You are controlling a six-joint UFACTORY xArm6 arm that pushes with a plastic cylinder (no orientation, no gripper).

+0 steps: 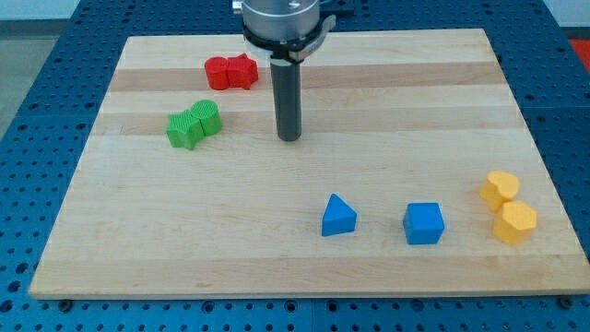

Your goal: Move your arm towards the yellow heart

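Observation:
The yellow heart [499,189] lies near the board's right edge, low in the view. A yellow hexagon block [515,222] sits just below it, touching or nearly touching. My tip [289,138] rests on the board at the upper middle, far to the left of and above the yellow heart. The tip touches no block. The green blocks are the closest to it, off to its left.
Two red blocks [230,72] sit together at the top, left of the rod. Two green blocks [194,124] sit together at the left. A blue triangle block [338,217] and a blue cube [423,223] lie at the lower middle. The wooden board [138,240] ends on blue pegboard.

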